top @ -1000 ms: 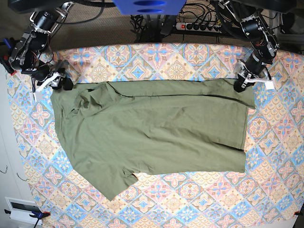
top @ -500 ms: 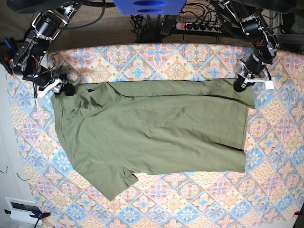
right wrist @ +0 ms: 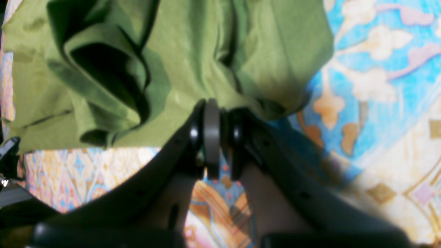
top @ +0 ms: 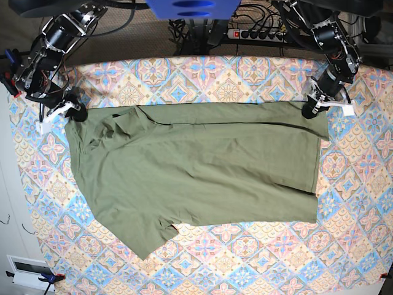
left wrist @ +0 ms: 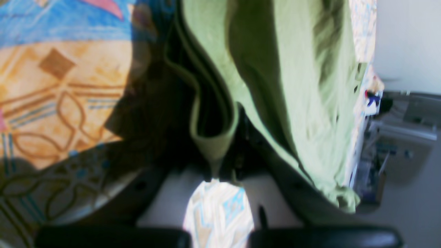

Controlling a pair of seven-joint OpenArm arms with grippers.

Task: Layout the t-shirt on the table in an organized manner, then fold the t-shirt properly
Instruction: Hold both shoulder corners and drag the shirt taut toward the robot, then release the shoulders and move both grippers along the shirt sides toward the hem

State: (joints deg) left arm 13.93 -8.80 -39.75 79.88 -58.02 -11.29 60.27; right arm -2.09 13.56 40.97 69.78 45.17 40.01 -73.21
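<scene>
The olive-green t-shirt [top: 196, 166] lies spread across the patterned table [top: 245, 252], with its sleeves and collar end toward the view's left. A sleeve sticks out at the near left. My left gripper [top: 310, 110] is at the shirt's far right corner. In the left wrist view it [left wrist: 215, 168] is shut on a fold of the shirt's hem [left wrist: 293, 86]. My right gripper [top: 75, 112] is at the shirt's far left corner. In the right wrist view it [right wrist: 212, 117] is shut on bunched shirt fabric [right wrist: 193, 62].
A power strip with cables [top: 258, 34] and the arm bases stand behind the table's far edge. A white box [top: 27, 270] sits off the table's near left corner. Patterned cloth shows all around the shirt.
My right gripper dropped from just above the table onto the shirt's far left corner and shut on it. The left arm and the rest of the shirt stayed put.
</scene>
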